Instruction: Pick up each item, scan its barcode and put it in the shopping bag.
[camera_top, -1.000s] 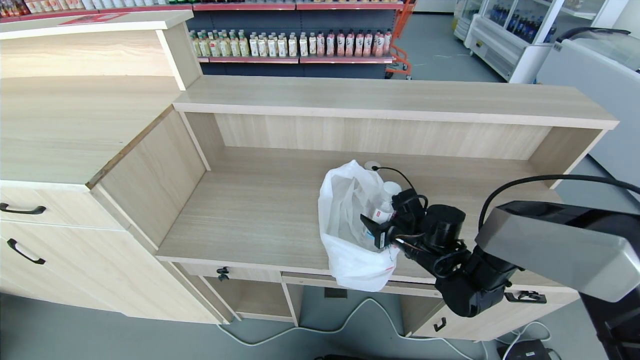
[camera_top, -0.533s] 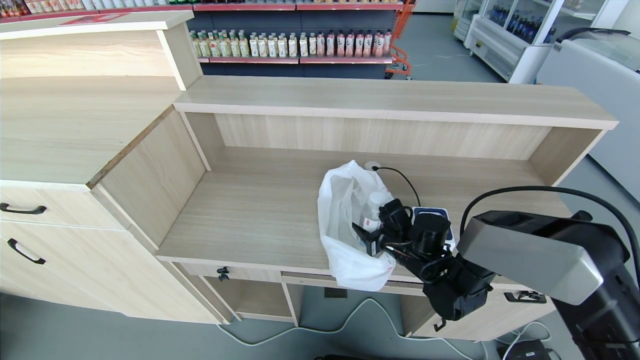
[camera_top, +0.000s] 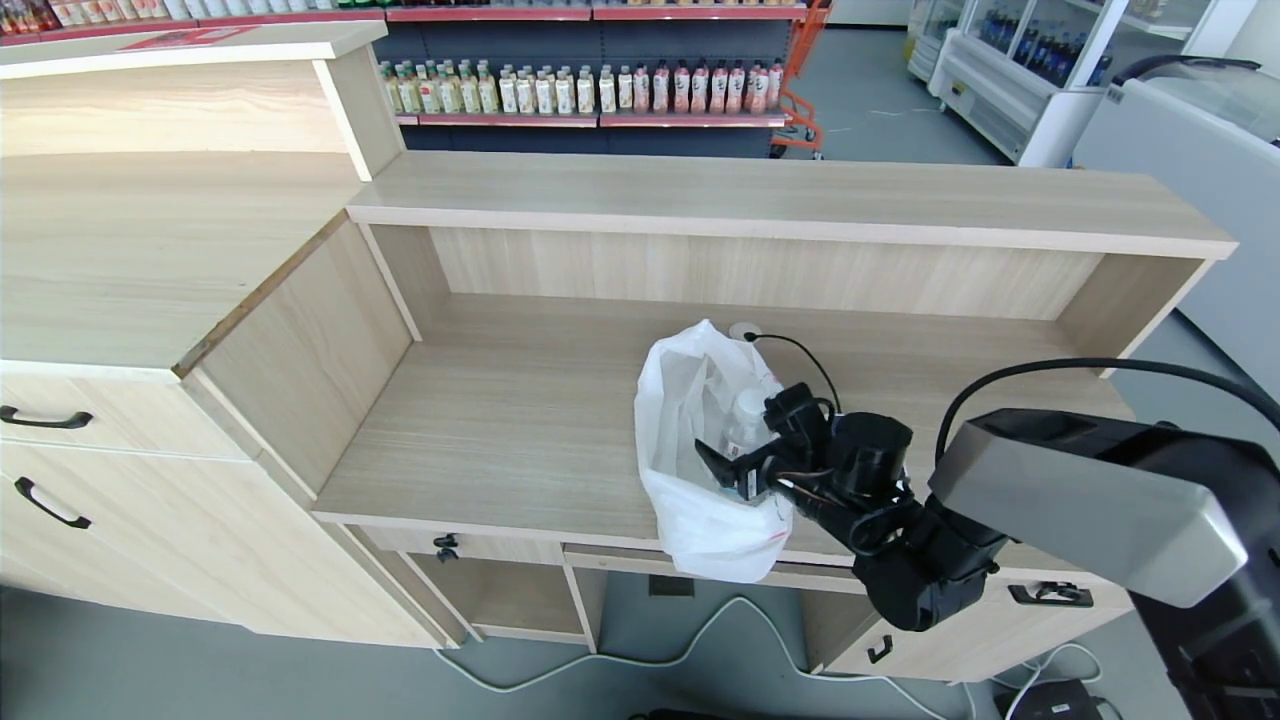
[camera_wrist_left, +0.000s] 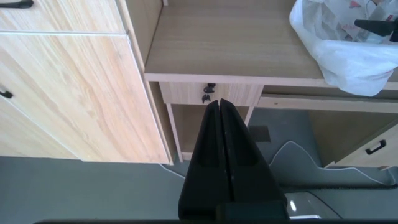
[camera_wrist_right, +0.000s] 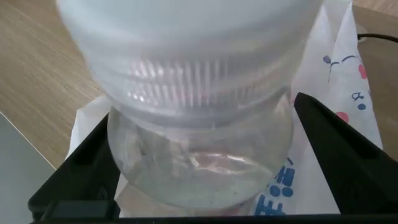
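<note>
Okay, OP here: the right gripper (camera_top: 737, 470) has its fingers (camera_wrist_right: 339, 155) open around a clear plastic bottle (camera_top: 746, 424), one on each side of the body. How do you reckon that thing handles?

Replier: Light-ish, I'd guess. It's thin-walled, smooth and a bit slippery, with what looks like clear liquid inside. Squeeze too hard and it probably dents, squeeze too loosely and it slides. The stretch just below the cap seems the safest place to hold, and that's roughly where the fingers sit.

OP: And where is it relative to the bag?

Replier: Between the fingers, right at the mouth of the white shopping bag (camera_top: 690, 520), which opens directly under them. The bag is flimsy film with no stiffness, so it'll fold in wherever it gets bumped. Its belly slumps over the front edge of the tabletop (camera_top: 520, 420), below the fingers.

OP: What about the surroundings?

Replier: The pale wood top is flat and smooth. A black cable (camera_top: 805, 352) loops just behind the fingers, and a raised back ledge stands farther beyond. The store shelves (camera_top: 580, 90) are way off past that.

The left gripper (camera_wrist_left: 219, 111) has its fingers pressed together on nothing. It's well off to the side of the busy fingers and higher than the tabletop's edge.
</note>
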